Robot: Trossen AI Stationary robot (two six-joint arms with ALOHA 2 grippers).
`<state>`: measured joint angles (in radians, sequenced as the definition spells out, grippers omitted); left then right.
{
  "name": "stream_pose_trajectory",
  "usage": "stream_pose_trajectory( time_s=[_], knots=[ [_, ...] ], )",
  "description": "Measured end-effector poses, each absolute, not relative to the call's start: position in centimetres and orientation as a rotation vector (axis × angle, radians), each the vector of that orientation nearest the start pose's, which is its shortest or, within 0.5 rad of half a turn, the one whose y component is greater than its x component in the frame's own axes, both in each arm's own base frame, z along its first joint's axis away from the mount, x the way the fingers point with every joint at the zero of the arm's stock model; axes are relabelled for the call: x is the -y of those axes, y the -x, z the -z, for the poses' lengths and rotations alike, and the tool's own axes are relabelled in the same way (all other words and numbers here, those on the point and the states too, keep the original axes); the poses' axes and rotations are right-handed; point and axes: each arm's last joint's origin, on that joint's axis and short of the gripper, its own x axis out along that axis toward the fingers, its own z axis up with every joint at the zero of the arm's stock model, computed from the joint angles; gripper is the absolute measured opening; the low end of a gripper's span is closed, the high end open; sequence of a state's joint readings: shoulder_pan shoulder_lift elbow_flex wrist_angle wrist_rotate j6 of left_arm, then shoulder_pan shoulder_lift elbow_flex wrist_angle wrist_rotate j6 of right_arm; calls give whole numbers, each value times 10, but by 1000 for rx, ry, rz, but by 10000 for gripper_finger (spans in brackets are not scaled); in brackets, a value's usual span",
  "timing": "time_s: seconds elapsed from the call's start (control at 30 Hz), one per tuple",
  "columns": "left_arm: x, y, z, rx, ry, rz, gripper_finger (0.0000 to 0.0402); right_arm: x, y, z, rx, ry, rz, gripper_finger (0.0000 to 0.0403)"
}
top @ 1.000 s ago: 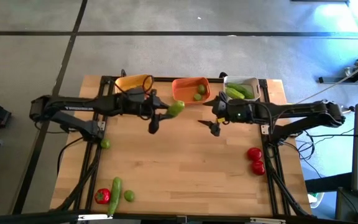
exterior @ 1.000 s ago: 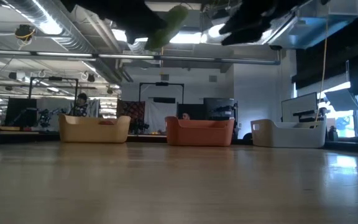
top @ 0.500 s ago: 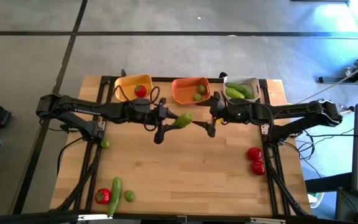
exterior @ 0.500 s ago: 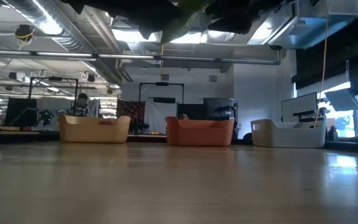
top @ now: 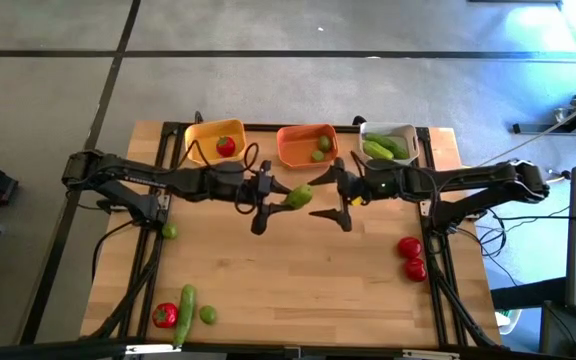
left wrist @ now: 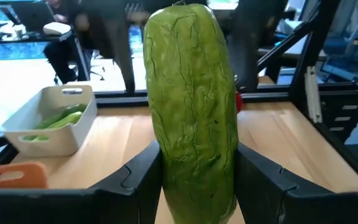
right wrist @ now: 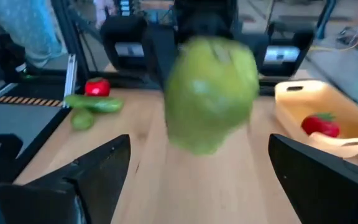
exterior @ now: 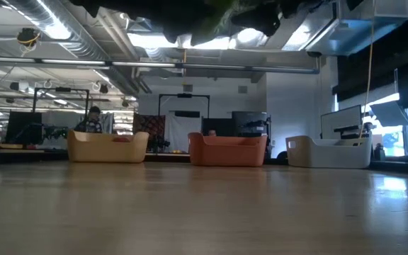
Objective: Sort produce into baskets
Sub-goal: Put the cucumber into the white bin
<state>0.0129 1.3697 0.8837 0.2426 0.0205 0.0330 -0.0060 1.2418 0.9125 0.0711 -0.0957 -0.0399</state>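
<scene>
Left pincer (top: 280, 197) clamps long green cucumber-like piece (top: 298, 195) mid-air over wooden desk (top: 298, 270), just before orange tub (top: 306, 145). Right pincer (top: 330, 195) spread wide, facing it. Handover looks underway; risk: cucumber drops if left releases before right closes. Left wrist view shows white-grey tub (left wrist: 51, 121) holding cucumbers; low view hides tub contents.
</scene>
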Motion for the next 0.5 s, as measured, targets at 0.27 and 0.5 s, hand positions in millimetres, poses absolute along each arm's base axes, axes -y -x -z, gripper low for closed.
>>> stream_pose_trajectory(
  time_s=[0.27, 0.5],
  knots=[
    [-5, -306, -278, -234, -36, 5, 164, -2, -295, -300, -203, 31, -142, 369],
    [-5, -309, -275, -241, -37, 6, 164, -2, -306, -297, -146, 35, -147, 349]
  ],
)
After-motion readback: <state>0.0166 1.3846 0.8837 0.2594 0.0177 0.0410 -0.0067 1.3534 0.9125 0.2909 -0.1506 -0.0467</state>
